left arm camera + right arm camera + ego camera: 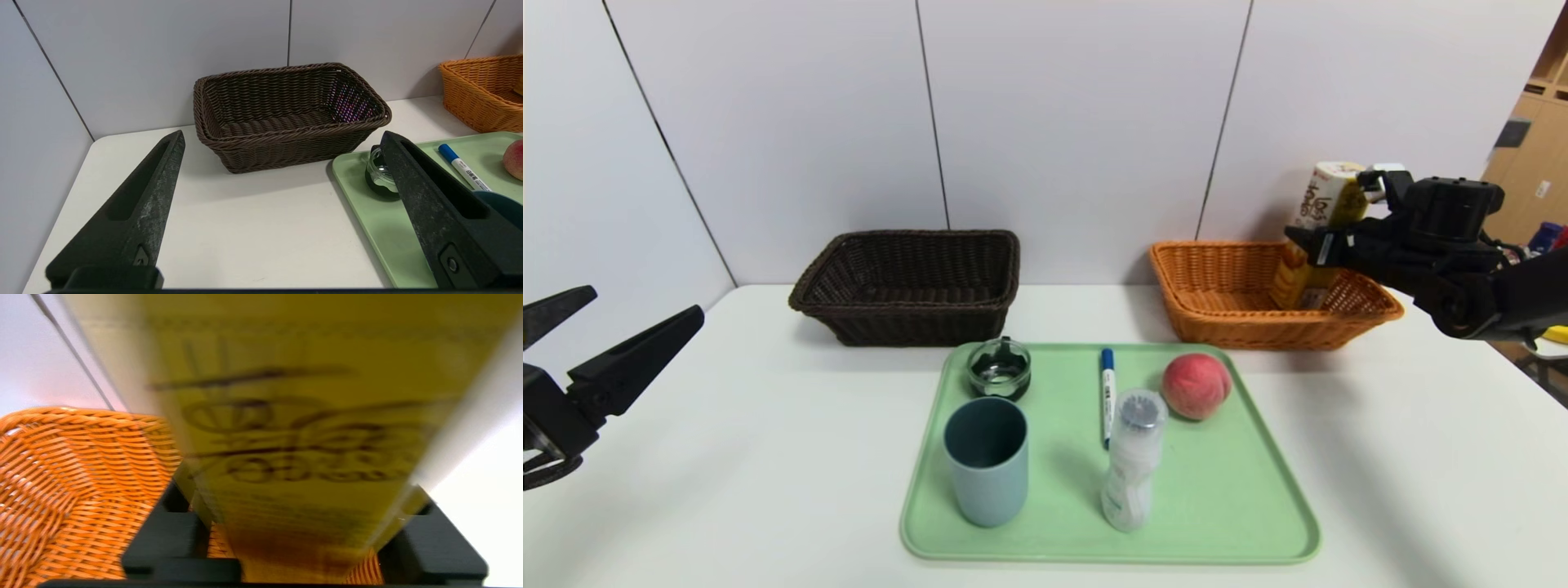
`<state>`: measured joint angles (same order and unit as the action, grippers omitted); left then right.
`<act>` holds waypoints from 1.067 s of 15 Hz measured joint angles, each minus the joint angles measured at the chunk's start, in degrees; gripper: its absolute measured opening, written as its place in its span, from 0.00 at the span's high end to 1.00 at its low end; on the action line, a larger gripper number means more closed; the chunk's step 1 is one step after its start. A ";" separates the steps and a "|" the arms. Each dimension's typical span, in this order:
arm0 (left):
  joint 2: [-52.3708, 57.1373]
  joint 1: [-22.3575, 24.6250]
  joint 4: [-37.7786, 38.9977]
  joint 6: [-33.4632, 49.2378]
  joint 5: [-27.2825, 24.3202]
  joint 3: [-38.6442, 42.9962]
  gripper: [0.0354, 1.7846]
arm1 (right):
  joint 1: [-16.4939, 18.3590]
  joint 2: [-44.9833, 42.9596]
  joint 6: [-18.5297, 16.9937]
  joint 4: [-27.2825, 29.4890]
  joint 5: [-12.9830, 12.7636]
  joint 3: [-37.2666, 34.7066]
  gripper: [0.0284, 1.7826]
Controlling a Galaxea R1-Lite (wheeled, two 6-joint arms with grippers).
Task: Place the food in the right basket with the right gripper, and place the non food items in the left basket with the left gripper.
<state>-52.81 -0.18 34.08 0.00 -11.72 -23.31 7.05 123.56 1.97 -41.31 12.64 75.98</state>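
The tall hexagonal yellow-and-white snack box (1319, 233) carries dark Chinese lettering down its side, too small in the head view and too blurred in the right wrist view to be read. The white marker with a blue cap (1107, 394) has a small printed label on its barrel, also unreadable.

There are two wicker baskets at the back of the white counter (727, 457): one dark brown rectangular basket (907, 286) on the left and one orange-tan rectangular basket with a flared rim (1262, 298) on the right. Between and in front of them lies one pale green plastic tray (1225, 506). On it stand one blue-grey plastic cup (986, 460), one small clear glass dish (999, 368), the marker, one slim translucent white bottle (1131, 460) and one round pink-red peach (1196, 385).

The snack box stands in the right end of the orange basket, leaning slightly. The right claw (1327, 245) reaches in level from the right side, its black arm stretched over the basket's corner. Its fingers sit on either side of the box, but whether they press on it or have let go cannot be told.

The left claw (600, 327) hangs above the counter's left edge, well apart from the tray, its long tapered fingers (135, 212) spread wide and holding nothing, pointing towards the brown basket.
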 joint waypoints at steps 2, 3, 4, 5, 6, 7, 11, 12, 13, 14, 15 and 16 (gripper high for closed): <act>-0.13 0.00 -0.02 0.00 0.00 0.00 0.06 | -0.13 0.24 -0.07 -0.44 -0.07 0.00 0.31; -0.16 0.00 -0.02 0.02 0.01 0.02 0.06 | -0.22 0.26 -0.07 -0.41 -0.07 -0.05 0.28; -0.16 0.00 -0.02 0.05 0.09 0.10 0.06 | -0.22 0.09 -0.05 -0.41 -0.09 -0.16 0.25; -0.16 0.00 -0.02 0.07 0.11 0.10 0.06 | -0.18 -0.35 0.02 -0.11 -0.13 -0.52 0.22; -0.13 0.00 0.00 0.10 0.11 0.13 0.06 | -0.18 -1.32 0.11 0.35 -0.11 -1.38 0.20; -0.09 0.00 0.04 0.05 0.01 0.13 0.06 | -0.18 -2.71 0.23 1.27 -0.09 -2.72 0.18; 0.06 0.00 0.01 0.07 0.00 -0.22 0.06 | -0.24 -12.29 0.56 4.94 0.00 -12.24 0.13; 0.11 0.00 0.04 0.11 0.00 -0.04 0.06 | -0.29 -15.17 0.61 5.38 0.04 -14.49 0.12; 0.13 0.00 0.04 0.16 0.01 0.07 0.06 | -0.27 -18.14 0.55 6.07 0.04 -16.29 0.11; 0.15 0.00 0.01 0.11 -0.05 0.13 0.06 | -0.24 -21.42 0.48 7.67 0.09 -17.62 0.10; 0.20 -0.02 0.01 0.13 -0.07 0.16 0.06 | -0.24 -24.61 0.44 9.92 0.17 -18.38 0.09; 0.22 -0.04 0.00 0.18 -0.10 0.18 0.06 | -0.44 -27.92 0.33 12.85 0.30 -18.93 0.09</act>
<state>-52.59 -0.22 34.08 0.18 -11.81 -23.13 6.61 95.65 2.30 -28.47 12.95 57.05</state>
